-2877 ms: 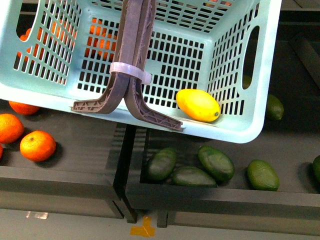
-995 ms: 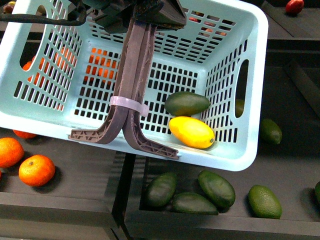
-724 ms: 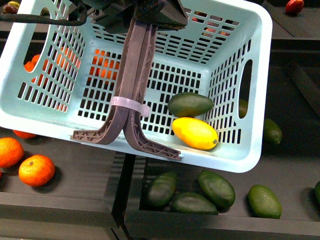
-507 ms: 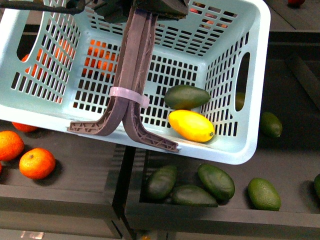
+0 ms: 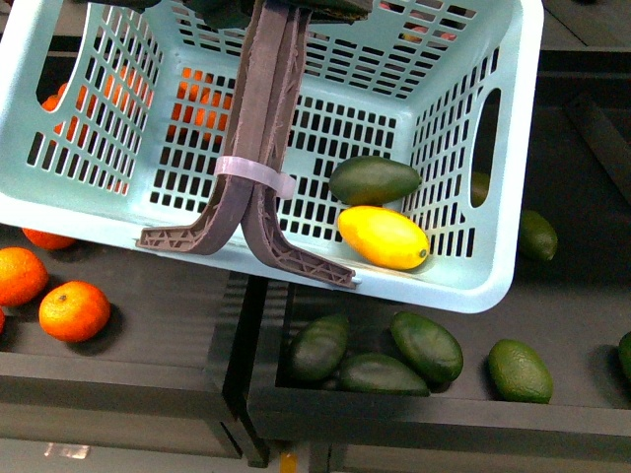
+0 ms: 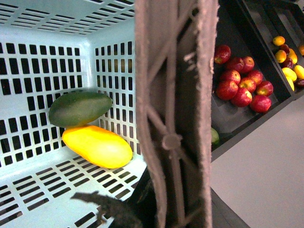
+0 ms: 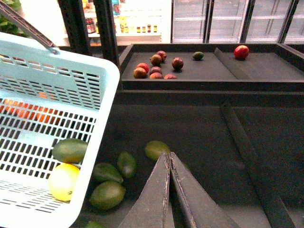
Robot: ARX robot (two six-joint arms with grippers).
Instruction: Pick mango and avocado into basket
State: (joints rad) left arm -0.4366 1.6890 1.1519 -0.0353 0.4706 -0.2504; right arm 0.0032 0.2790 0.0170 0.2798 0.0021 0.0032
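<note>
The light teal basket [image 5: 449, 293] hangs tilted above the fruit bins, carried by its brown-grey handles [image 5: 264, 128], which are bound with a white tie. My left gripper [image 6: 156, 209] is shut on those handles; its fingers are mostly hidden behind them. On the basket floor the yellow mango [image 5: 384, 236] lies touching the dark-green avocado [image 5: 375, 180], near the right wall. The left wrist view shows the same mango [image 6: 97, 146] and avocado [image 6: 80, 108]. My right gripper [image 7: 168, 156] is shut and holds nothing, hovering over the avocado bin beside the basket [image 7: 102, 123].
Loose avocados [image 5: 426, 345] lie in the black bin under the basket. Oranges [image 5: 74, 310] fill the bin to the left, past a black divider [image 5: 246, 325]. Red apples [image 6: 242, 85] lie in a farther bin, and a dark shelf [image 7: 199, 71] with a few fruits stands behind.
The avocado now lies in the basket beside the mango; 2.9 s ago only the mango was there. The basket has swayed slightly while held up.
</note>
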